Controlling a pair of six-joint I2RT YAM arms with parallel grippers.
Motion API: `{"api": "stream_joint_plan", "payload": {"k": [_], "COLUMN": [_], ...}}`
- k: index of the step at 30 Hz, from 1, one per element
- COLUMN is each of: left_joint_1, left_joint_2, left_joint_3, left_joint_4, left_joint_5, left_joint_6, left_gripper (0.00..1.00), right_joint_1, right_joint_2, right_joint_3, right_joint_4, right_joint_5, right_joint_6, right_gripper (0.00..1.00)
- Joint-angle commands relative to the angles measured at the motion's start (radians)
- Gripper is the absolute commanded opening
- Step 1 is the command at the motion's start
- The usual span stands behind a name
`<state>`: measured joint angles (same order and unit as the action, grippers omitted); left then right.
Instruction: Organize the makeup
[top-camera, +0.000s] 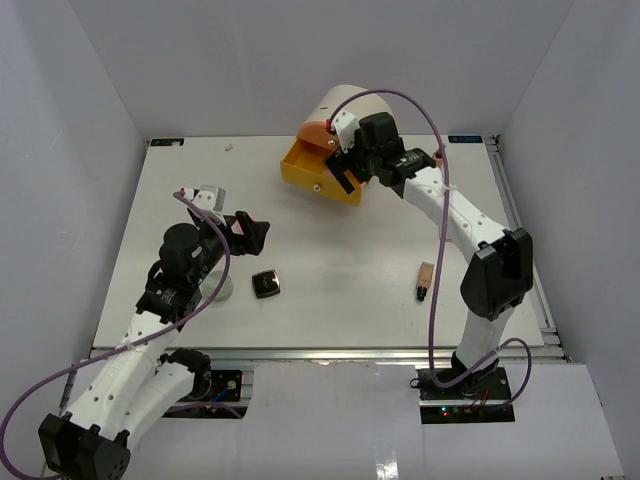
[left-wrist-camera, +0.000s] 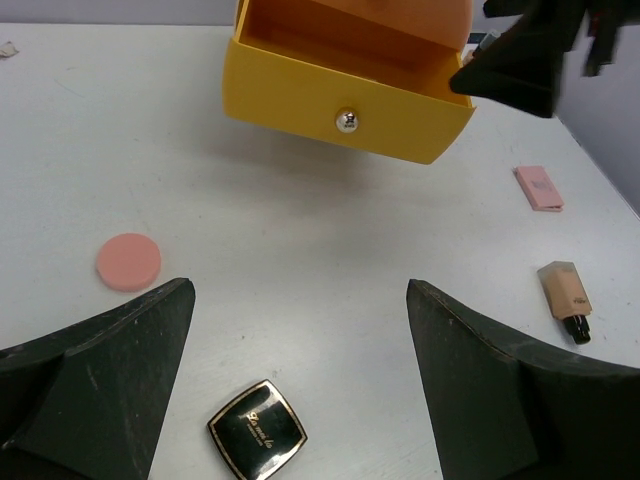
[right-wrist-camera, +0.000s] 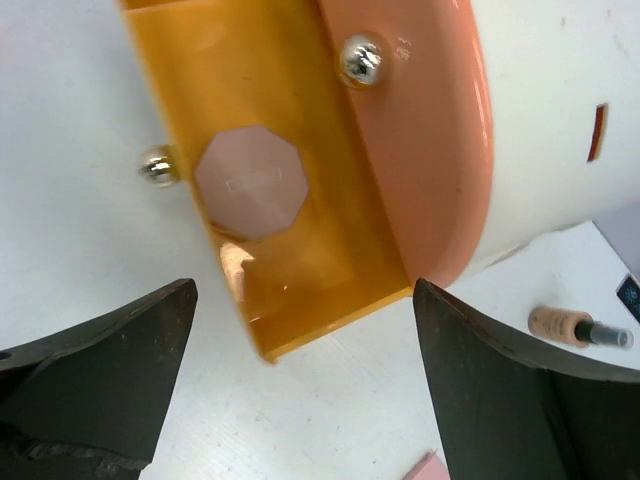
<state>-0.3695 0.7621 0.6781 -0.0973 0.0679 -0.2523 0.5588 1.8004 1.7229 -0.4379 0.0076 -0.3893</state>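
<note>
Overhead camera spans the table (top-camera: 350, 270); wrist cameras share the yellow drawer (left-wrist-camera: 340, 95).

drawer (left-wrist-camera: 300, 95): yellow | knob (left-wrist-camera: 347, 121): silver | faceted jar (right-wrist-camera: 250, 180): pale pink | compact (left-wrist-camera: 257, 428): black, gold edge and script | bottle (left-wrist-camera: 565, 298): tan, black cap | round pad (left-wrist-camera: 128, 262): pink | drum (right-wrist-camera: 540, 80): apparently cream, washed out by glare

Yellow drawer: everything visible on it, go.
The yellow drawer looks like glossy plastic, with a flat front and a small silver ball knob. It stands pulled out of the cream drum, below the orange drawer. A pink faceted jar lies inside. The right gripper hangs over it, jaws open.
</note>
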Motion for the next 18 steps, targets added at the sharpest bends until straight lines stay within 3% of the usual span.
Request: {"api": "stream_joint_plan", "payload": {"k": [1,5,9,11,15,18], "left_joint_1": [0.003,0.043,0.158,0.177,0.179,0.179], "left_joint_2": [0.058,0.172,0.391,0.479,0.659,0.787], "left_joint_3": [0.014,0.035,0.100,0.161,0.274,0.351], "left_joint_4": [-0.012,-0.034,-0.053,-0.071,-0.106,-0.134], "left_joint_5": [0.028,0.070,0.221,0.233,0.122,0.019], "left_joint_6": [-0.007,-0.042,-0.097,-0.105,-0.083,-0.055], "left_gripper": [0.97,0.93,0.84,0.85,0.96,0.98], "right_joint_1": [-0.039,-0.079,-0.094,-0.136,-0.240,-0.273], "right_joint_2": [-0.260,-0.436,-0.577,-0.614,-0.629,-0.624], "right_joint_3": [-0.124,-0.387,-0.657,-0.751,-0.798,-0.798], "right_joint_4": [-0.046,-0.053,-0.004,0.023,0.061,0.063], "right_joint_5": [-0.431,-0.761,-0.924,-0.978,-1.069,-1.072], "right_joint_6": [-0.112,-0.236,-0.319,-0.340,-0.306,-0.292], "right_gripper": [0.95,0.98,0.96,0.95,0.97,0.97]}}
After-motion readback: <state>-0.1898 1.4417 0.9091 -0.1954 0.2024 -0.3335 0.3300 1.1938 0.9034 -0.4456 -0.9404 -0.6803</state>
